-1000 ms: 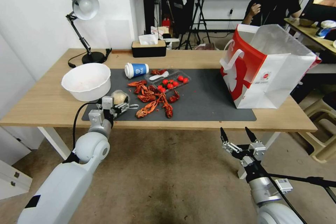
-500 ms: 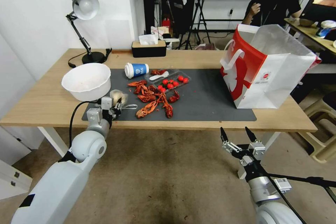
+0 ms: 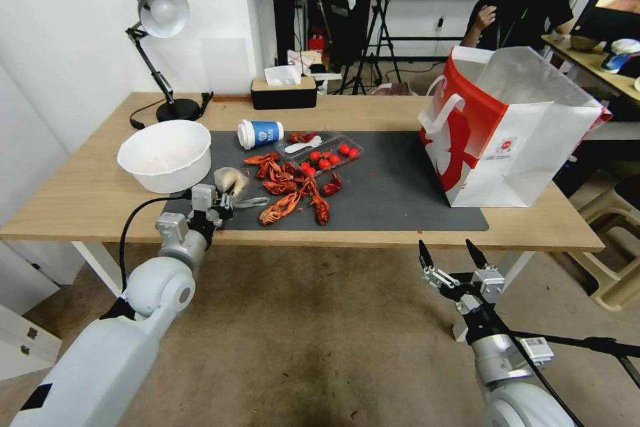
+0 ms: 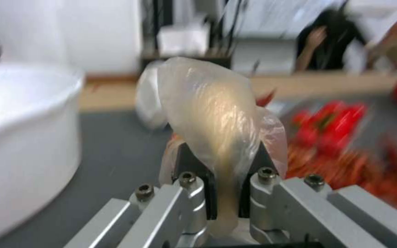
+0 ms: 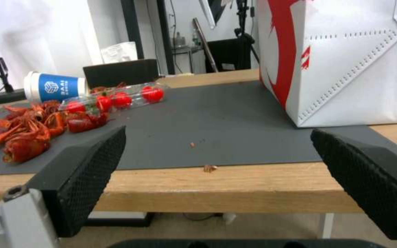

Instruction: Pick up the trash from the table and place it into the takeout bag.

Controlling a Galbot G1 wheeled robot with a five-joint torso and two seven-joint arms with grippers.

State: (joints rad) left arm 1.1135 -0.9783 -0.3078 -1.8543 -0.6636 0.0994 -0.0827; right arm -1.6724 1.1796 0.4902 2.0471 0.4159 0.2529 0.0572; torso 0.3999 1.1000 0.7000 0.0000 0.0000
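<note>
My left gripper (image 3: 225, 202) is shut on the plastic-wrapped pale ball (image 3: 230, 181) at the dark mat's left end, beside the white bowl. The left wrist view shows the ball (image 4: 212, 113) squeezed between the fingers (image 4: 187, 193). Red crayfish shells (image 3: 290, 190) and a blue-and-white paper cup (image 3: 260, 133) on its side lie mid-mat. The takeout bag (image 3: 507, 127) stands upright and open at the table's right end. My right gripper (image 3: 453, 259) hangs open just in front of the table's front edge, holding nothing. Its wrist view faces the bag (image 5: 345, 62), cup (image 5: 56, 88) and shells (image 5: 24, 127).
A white bowl (image 3: 165, 155) stands at the left. A clear tray of cherry tomatoes (image 3: 327, 153) lies behind the shells. A desk lamp (image 3: 160, 47) and a tissue box (image 3: 283, 90) stand along the far edge. The mat (image 3: 400, 193) is bare between shells and bag.
My left arm has drawn back and risen to the left, and the wrapped ball has tilted and stretched in its grip. The right arm has barely moved.
</note>
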